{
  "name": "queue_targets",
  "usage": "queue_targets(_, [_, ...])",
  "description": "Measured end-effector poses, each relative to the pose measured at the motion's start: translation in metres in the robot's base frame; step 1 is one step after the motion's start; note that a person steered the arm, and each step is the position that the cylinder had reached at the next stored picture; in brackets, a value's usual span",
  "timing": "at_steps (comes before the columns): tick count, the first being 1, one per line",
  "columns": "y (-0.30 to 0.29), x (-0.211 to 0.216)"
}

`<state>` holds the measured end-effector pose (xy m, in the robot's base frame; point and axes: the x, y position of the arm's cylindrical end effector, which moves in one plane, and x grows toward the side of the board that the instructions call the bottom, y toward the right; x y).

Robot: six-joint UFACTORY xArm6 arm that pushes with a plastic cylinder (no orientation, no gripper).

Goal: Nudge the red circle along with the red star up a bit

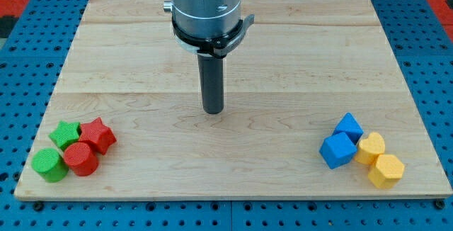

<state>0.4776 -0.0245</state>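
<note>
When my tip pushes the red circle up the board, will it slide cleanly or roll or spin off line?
The red circle sits flat like a short cylinder, so it probably slides, not rolls. Its round side may let it slip off my tip. It looks pressed against the red star and green blocks, so those likely shift too.

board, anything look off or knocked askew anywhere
Nothing stands out. The red star, red circle, green star and green circle sit bunched at the view's bottom left; two blue blocks and two yellow blocks cluster at bottom right. My tip rests mid-board, clear of all blocks.
</note>
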Motion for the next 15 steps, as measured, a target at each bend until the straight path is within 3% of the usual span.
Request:
queue_targets(2, [-0.016, 0.024])
queue_targets(3, [-0.014, 0.117])
queue_targets(4, [-0.032, 0.141])
queue_targets(8, [-0.18, 0.141])
queue_targets(10, [-0.155, 0.113])
queue_targets(11, [-0.155, 0.14])
queue_targets(13, [-0.207, 0.139])
queue_targets(15, [-0.187, 0.082])
